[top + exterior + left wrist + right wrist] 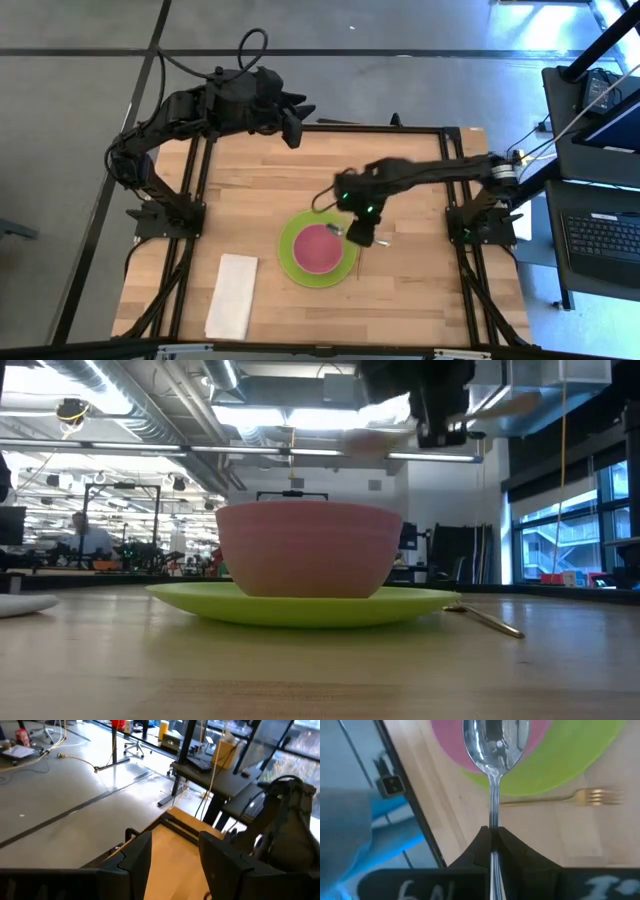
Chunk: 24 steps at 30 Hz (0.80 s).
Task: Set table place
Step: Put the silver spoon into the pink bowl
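Note:
A pink bowl (pixel 318 246) stands in the middle of a lime-green plate (pixel 292 262) on the wooden table (pixel 420 290). My right gripper (pixel 358 232) hangs above the plate's right rim, shut on a silver spoon (pixel 494 742). The spoon's bowl is over the pink bowl (pixel 450 740). A gold fork (pixel 570 797) lies flat on the table just right of the plate; it also shows in the low view (pixel 485 618). My left gripper (pixel 175 845) is open and empty, held high over the table's far left edge (pixel 295 125). My right gripper pinches the spoon's handle (pixel 493 817) between its two fingertips. The spoon runs across the fingers and sticks out on both sides of them. It is lifted clear, well above the pink bowl and the plate, as the low view (pixel 375 440) shows.
A white folded napkin (pixel 232 295) lies on the table to the left of the plate, near the front edge. The black frame rails (pixel 190 240) run along the table's left and right sides. Bare wood lies to the right of the plate.

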{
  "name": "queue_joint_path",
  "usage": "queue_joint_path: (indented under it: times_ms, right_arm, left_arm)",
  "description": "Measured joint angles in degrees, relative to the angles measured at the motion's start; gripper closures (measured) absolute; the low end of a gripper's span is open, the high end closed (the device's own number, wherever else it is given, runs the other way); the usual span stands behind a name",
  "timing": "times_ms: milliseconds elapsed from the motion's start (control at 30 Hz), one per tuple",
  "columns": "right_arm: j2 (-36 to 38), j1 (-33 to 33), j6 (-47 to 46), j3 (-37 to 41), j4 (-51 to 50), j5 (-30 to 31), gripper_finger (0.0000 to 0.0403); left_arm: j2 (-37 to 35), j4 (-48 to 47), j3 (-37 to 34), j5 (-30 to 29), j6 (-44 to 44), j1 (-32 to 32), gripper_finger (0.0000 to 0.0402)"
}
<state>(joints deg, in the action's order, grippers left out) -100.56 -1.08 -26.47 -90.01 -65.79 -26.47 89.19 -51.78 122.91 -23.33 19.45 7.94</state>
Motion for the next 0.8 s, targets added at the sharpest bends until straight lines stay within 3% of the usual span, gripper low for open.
queue_joint_path:
  times_ms: [167, 367, 600, 800]
  right_arm:
    - [-6.38, -0.25, -0.64, -0.16, 0.35, -0.36, 0.0385]
    - [-10.18, -1.59, -5.21, -0.21, 6.64, -2.42, 0.0385]
    - [-12.85, -2.60, -9.40, -0.81, 8.08, -3.22, 0.0385]
    - [-14.97, -2.76, -9.89, -9.75, 8.10, -2.73, 0.0385]
  left_arm:
    - [-1.49, -3.92, -0.09, -0.73, -2.84, -1.98, 0.0245]
    - [-5.37, -5.34, -0.07, -9.86, -5.08, -3.07, 0.0245]
    - [-8.60, -7.22, -0.02, -10.67, -5.12, -3.09, 0.0245]
    - [-8.74, -8.03, -0.02, -10.64, -5.02, -3.09, 0.0245]
